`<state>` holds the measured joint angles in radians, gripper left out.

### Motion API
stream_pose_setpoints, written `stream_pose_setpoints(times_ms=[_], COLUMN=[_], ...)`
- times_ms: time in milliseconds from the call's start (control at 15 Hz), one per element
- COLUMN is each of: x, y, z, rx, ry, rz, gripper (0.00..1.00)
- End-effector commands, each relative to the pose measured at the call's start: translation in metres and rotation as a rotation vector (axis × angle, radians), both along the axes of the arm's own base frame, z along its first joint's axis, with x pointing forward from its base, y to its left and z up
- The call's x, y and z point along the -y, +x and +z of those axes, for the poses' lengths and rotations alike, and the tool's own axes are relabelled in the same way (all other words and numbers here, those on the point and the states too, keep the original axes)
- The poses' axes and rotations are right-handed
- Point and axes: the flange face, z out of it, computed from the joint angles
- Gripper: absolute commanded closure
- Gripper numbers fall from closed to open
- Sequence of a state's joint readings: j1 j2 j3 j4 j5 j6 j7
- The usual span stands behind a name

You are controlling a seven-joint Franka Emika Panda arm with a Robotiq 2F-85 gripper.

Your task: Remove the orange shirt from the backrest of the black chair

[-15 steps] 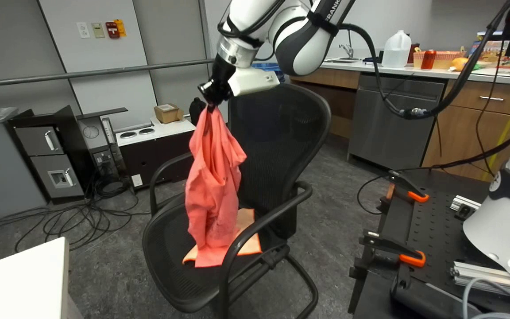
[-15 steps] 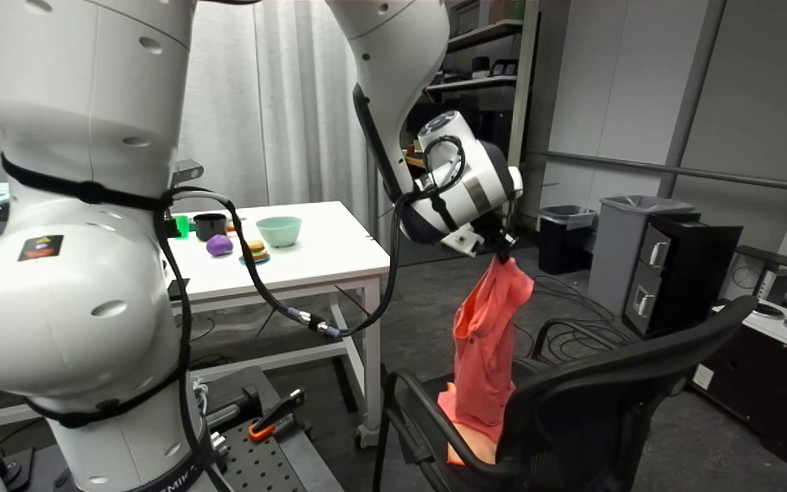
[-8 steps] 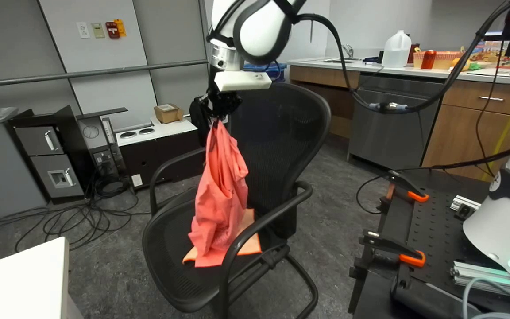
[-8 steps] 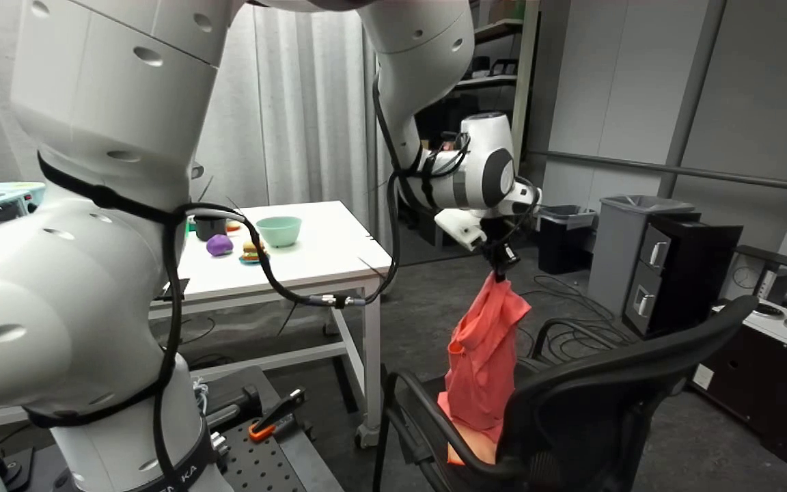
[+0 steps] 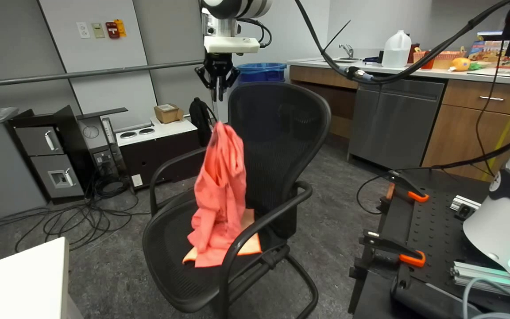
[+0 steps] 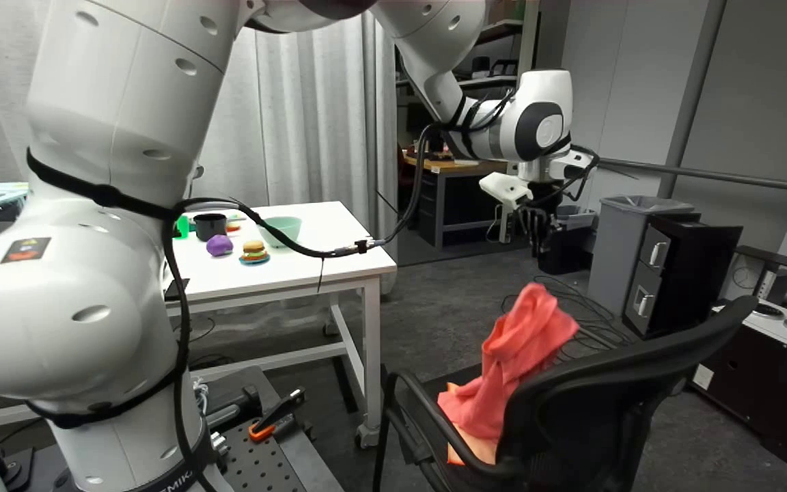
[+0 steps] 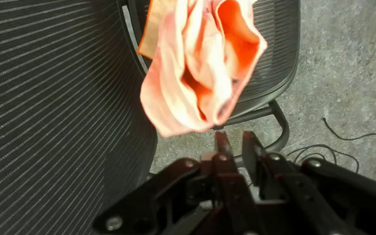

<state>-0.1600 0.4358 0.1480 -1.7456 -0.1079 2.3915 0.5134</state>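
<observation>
The coral-orange shirt stands bunched in a soft peak on the seat of the black chair, in front of the backrest. In an exterior view the shirt leans toward the chair's backrest. A paler orange piece lies flat under it on the seat; I cannot tell if it is part of the shirt. My gripper is above the shirt, apart from it, and also shows in an exterior view. In the wrist view the gripper's fingers are a little apart with nothing between them, beside the shirt.
The chair's armrests stand on both sides of the seat. A white table holds a green bowl and toys. A white table corner shows at front. Bins and a toy stove stand behind.
My gripper has let go of the shirt's top and moved up and away from it. The arm has straightened to point down. The shirt's top has sagged and tipped toward the backrest.
</observation>
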Motion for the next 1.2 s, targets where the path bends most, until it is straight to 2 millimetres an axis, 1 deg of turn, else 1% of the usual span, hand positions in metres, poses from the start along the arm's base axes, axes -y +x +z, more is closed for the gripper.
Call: stream_pose_setpoints(times_ms=[0, 67, 133, 333, 400, 467, 667, 933, 1067, 1133], x=[0.006, 0.013, 0.019, 0.031, 0.034, 0.036, 0.042, 0.046, 0.054, 0.048], y=[0.02, 0.023, 0.025, 0.029, 0.029, 0.028, 0.022, 0.01, 0.001, 0.014], z=[0.001, 0.006, 0.011, 0.02, 0.022, 0.025, 0.03, 0.027, 0.032, 0.021], rx=[-0.046, -0.055, -0.065, -0.084, -0.087, -0.087, -0.087, -0.123, -0.153, -0.125], ry=[-0.02, -0.025, -0.028, -0.034, -0.038, -0.043, -0.065, -0.073, -0.074, -0.081], rz=[-0.012, -0.016, -0.019, -0.027, -0.024, -0.02, -0.006, 0.041, 0.076, 0.039], gripper=[0.5, 0.42, 0.35, 0.13, 0.04, 0.01, 0.0, 0.0, 0.0, 0.0])
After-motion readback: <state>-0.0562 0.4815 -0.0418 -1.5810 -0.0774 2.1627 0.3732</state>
